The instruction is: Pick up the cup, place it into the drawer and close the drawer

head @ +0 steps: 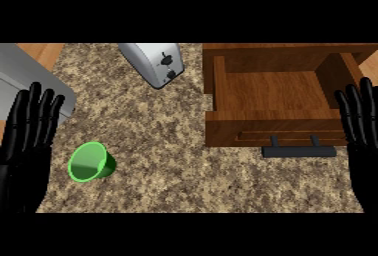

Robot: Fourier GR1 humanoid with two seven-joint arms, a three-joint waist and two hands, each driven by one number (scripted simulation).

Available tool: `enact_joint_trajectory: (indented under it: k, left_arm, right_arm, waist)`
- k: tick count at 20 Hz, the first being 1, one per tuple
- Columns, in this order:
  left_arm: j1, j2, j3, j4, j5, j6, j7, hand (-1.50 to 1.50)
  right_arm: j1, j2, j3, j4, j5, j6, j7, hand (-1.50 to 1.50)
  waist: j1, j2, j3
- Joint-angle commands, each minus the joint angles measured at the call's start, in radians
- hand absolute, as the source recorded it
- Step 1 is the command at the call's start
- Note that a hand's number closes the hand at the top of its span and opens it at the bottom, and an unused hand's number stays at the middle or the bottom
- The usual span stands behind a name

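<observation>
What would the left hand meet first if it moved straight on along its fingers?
Probably the grey metal slab just beyond the fingertips of the left hand, though relative height is unclear. The green cup lies off that line.

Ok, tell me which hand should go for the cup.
Left, I'd say. The green cup sits on the counter close beside the left hand. The right hand rests open at the view's right edge beside the open drawer, far from the cup.
</observation>
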Motion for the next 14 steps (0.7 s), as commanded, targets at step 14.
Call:
enact_joint_trajectory:
  k: [14]
  left_arm:
    - [0.047,0.236,0.254,0.304,0.661,-0.471,0.03,-1.5]
  right_arm:
    - [-0.109,-0.016,0.055,0.09,-0.04,0.075,0.129,-1.5]
  waist:
    - [0.003,-0.015,-0.039]
